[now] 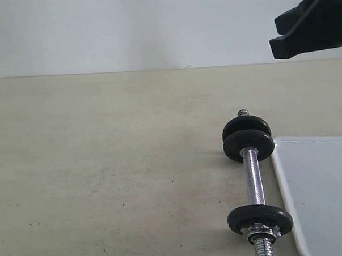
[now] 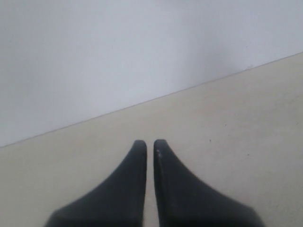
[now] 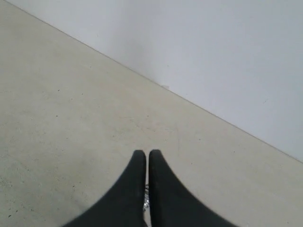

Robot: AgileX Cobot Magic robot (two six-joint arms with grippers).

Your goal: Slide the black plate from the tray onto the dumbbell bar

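Two-handed, holds left fingers (image 2: pixel 135 189) and right fingers (image 3: pixel 135 189) pinched shut on nothing; risks rolling the dumbbell bar (image 1: pixel 253 181) against the tray (image 1: pixel 321 184) by descending closed.

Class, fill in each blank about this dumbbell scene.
The bar carries ___ black discs. In the exterior view, the white tray lies to the bar's ___. The left gripper and right gripper are both ___.
Missing words: three; right; shut.
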